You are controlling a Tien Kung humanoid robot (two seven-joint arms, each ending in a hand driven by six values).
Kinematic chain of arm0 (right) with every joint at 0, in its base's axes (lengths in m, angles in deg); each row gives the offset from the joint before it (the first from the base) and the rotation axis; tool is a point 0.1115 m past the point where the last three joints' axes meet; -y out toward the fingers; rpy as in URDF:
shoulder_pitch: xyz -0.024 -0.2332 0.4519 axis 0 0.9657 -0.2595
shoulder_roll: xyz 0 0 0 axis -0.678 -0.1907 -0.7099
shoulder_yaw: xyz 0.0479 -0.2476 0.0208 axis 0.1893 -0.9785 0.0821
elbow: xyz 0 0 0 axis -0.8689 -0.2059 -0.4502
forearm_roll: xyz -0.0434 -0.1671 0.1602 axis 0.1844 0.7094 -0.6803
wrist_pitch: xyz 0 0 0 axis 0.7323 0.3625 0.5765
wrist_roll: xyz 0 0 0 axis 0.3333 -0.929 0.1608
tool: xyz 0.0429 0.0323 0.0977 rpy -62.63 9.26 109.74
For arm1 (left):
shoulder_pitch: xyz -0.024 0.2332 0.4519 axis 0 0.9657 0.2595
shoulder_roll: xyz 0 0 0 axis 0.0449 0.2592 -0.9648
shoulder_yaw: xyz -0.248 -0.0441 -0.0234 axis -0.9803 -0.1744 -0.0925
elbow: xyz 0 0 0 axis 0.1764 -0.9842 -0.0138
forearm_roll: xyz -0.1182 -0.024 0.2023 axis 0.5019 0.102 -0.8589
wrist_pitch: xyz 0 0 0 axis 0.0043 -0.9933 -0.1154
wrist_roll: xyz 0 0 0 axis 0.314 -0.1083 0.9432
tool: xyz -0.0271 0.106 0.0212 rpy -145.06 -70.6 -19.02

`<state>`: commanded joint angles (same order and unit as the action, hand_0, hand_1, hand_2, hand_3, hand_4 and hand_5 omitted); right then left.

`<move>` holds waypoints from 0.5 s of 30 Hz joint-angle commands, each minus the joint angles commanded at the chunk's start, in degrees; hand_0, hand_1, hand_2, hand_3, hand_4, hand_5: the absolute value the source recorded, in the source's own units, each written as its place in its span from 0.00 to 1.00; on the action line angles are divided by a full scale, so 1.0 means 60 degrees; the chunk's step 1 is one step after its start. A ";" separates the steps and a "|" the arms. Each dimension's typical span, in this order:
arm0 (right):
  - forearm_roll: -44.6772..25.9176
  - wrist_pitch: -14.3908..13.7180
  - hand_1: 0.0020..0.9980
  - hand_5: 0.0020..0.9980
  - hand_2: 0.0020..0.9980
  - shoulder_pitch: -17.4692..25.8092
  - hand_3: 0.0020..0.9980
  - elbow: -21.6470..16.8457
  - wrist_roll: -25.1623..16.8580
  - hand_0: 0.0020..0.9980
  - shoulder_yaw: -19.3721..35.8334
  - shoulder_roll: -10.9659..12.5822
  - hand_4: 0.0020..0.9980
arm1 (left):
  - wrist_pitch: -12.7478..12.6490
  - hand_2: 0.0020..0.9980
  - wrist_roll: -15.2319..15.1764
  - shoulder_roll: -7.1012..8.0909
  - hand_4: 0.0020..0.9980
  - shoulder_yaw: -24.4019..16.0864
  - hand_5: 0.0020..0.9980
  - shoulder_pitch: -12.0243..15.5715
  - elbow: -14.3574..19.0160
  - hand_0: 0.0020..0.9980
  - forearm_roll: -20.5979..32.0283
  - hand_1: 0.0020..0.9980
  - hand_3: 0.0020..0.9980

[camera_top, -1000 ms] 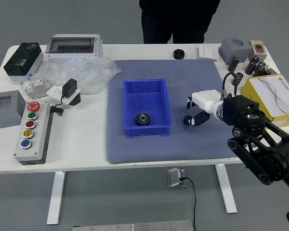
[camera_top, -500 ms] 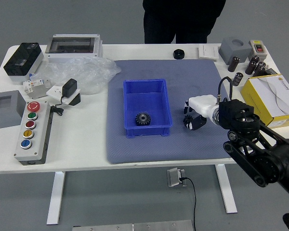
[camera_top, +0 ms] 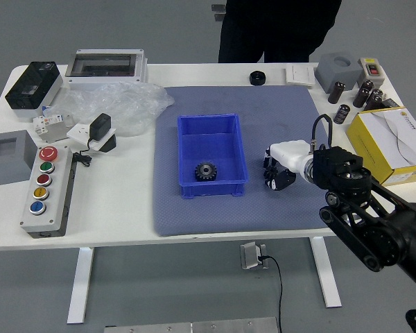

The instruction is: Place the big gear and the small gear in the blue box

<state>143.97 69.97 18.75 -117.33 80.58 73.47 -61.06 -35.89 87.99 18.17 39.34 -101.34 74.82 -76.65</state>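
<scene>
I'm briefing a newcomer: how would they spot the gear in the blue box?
On the white table, a grey-blue mat bears an open blue box. The black gear sits inside it, towards the near side. Unlike the black round piece at the mat's far edge, it lies within walls.

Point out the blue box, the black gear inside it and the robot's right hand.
Blue plastic box [camera_top: 194, 144]: head view, bare floor.
Black toothed gear [camera_top: 206, 175]: head view, top face.
White-and-black right hand [camera_top: 289, 154]: head view, white back.
</scene>
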 joint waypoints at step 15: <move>0.0000 -0.0201 0.55 0.18 0.58 0.0048 0.64 0.0125 -0.0073 0.66 -0.0047 -0.0047 0.53 | 0.0000 0.74 -0.0001 -0.0031 0.56 -0.0006 0.25 -0.0003 0.0000 0.78 0.0013 0.75 0.68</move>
<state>143.97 68.76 19.04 -116.58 80.15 73.19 -61.34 -35.89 87.99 17.98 39.30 -101.36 74.82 -76.58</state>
